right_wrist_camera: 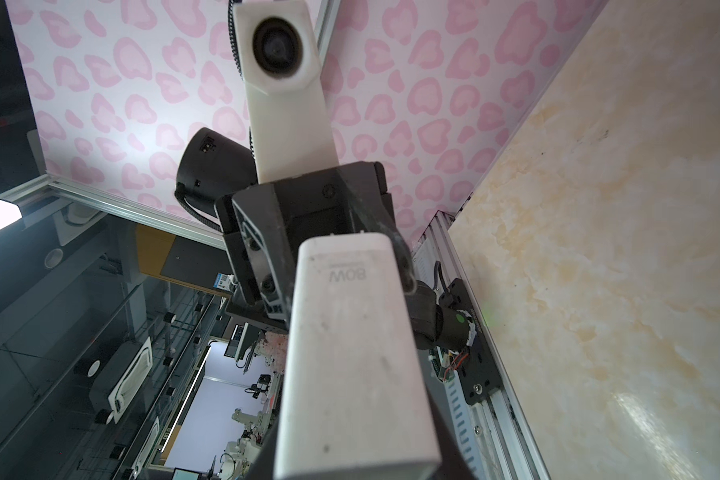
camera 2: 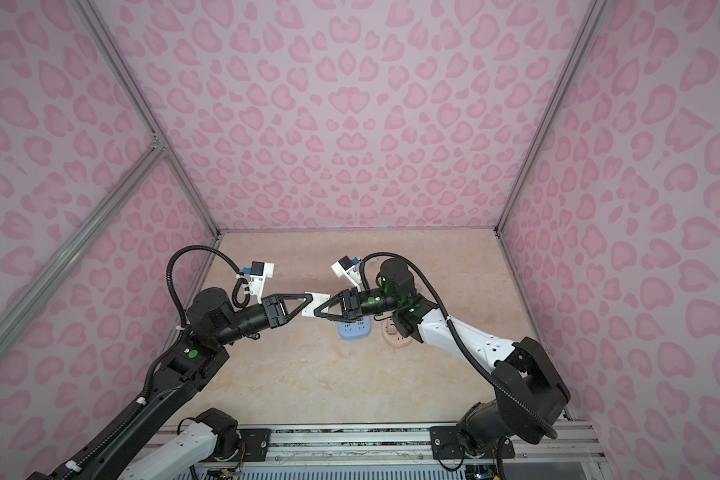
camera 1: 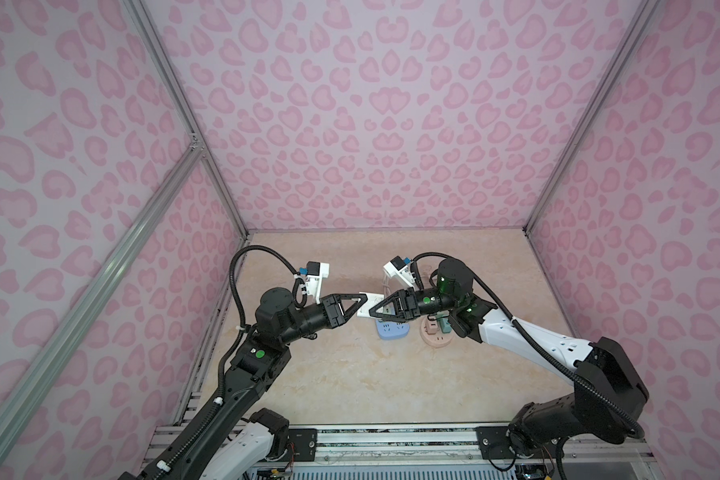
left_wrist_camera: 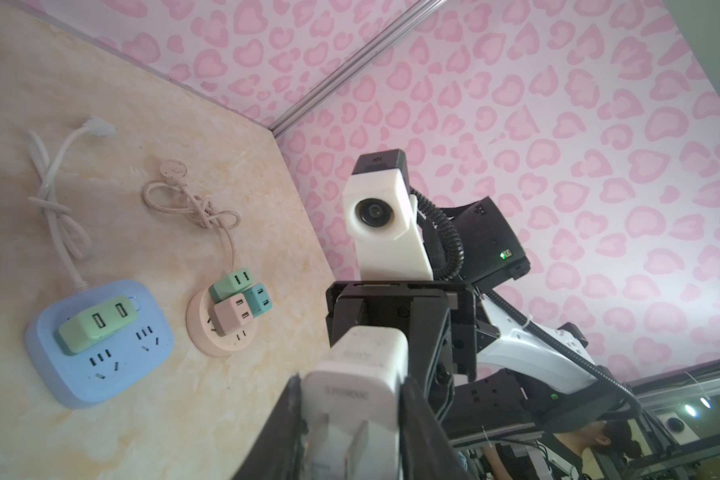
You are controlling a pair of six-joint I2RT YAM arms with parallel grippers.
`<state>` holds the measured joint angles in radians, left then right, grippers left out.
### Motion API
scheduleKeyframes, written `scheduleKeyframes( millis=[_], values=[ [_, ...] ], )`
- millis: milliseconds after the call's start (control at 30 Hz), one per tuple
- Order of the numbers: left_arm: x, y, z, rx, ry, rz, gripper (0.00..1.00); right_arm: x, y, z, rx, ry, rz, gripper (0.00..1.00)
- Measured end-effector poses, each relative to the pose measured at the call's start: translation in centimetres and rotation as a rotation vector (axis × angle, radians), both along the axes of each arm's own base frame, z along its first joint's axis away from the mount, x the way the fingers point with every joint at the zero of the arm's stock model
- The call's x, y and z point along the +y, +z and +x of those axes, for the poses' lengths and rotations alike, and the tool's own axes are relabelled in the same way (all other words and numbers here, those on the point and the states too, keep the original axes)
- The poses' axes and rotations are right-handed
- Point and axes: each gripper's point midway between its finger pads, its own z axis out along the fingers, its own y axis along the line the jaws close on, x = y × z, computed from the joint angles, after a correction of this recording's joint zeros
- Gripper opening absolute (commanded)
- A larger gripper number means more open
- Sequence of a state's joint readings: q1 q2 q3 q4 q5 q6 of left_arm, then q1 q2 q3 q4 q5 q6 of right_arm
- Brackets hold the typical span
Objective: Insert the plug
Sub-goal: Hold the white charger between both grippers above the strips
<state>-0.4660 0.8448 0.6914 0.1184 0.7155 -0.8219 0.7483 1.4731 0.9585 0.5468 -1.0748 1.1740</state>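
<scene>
A white plug (camera 1: 369, 304) (camera 2: 315, 304) hangs in the air above the table, between the two arms in both top views. My left gripper (camera 1: 360, 306) is shut on one end of it and my right gripper (camera 1: 374, 309) is shut on the other end. In the left wrist view the plug (left_wrist_camera: 362, 361) shows two flat prongs, with the black fingers (left_wrist_camera: 292, 415) pressed on both of its sides. In the right wrist view the plug (right_wrist_camera: 350, 353) fills the middle and hides my right fingers.
A blue power strip (left_wrist_camera: 100, 361) (camera 1: 393, 332) lies on the marble table (camera 1: 350, 374) with a green adapter (left_wrist_camera: 96, 322) in it. Beside it a round pink socket (left_wrist_camera: 225, 345) (camera 1: 437, 340) carries three small adapters. Knotted cords (left_wrist_camera: 55, 203) trail behind both.
</scene>
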Motion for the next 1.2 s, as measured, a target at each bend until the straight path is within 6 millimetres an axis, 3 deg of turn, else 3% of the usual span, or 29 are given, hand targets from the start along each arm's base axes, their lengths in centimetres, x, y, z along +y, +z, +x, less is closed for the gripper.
scheduleKeyframes(
  millis=[100,500,833,933,1033,1067,1100,1133,1167,1200],
  values=[
    [0.3,0.0,0.2,-0.006,0.031,-0.018,0.03,0.2,-0.1,0.5,0.018,-0.033,0.009,0.42],
    [2.3,0.8,1.1,-0.002,0.194,-0.103,0.02,0.9,1.6,3.3,0.023,-0.190,0.125,0.43],
    [2.9,0.9,2.4,0.030,0.267,-0.142,0.02,2.0,1.8,4.8,0.070,-0.226,0.190,0.29],
    [3.0,1.0,2.5,0.027,0.274,-0.147,0.02,2.2,2.1,4.8,0.070,-0.230,0.204,0.20],
    [3.0,1.1,2.6,0.023,0.277,-0.150,0.03,2.2,2.3,4.8,0.070,-0.233,0.213,0.02],
    [3.0,1.2,2.6,0.022,0.277,-0.149,0.04,2.2,2.3,4.8,0.071,-0.235,0.214,0.00],
    [2.9,1.3,2.7,0.022,0.277,-0.148,0.18,2.2,2.4,4.8,0.073,-0.236,0.217,0.00],
    [2.9,1.4,2.8,0.025,0.278,-0.141,0.51,2.2,2.4,4.8,0.077,-0.239,0.219,0.00],
    [2.9,1.5,2.9,0.030,0.281,-0.134,0.67,2.2,2.5,5.0,0.082,-0.245,0.220,0.00],
    [2.9,1.6,3.0,0.033,0.284,-0.115,0.77,2.2,2.5,5.0,0.082,-0.248,0.221,0.00]
  ],
)
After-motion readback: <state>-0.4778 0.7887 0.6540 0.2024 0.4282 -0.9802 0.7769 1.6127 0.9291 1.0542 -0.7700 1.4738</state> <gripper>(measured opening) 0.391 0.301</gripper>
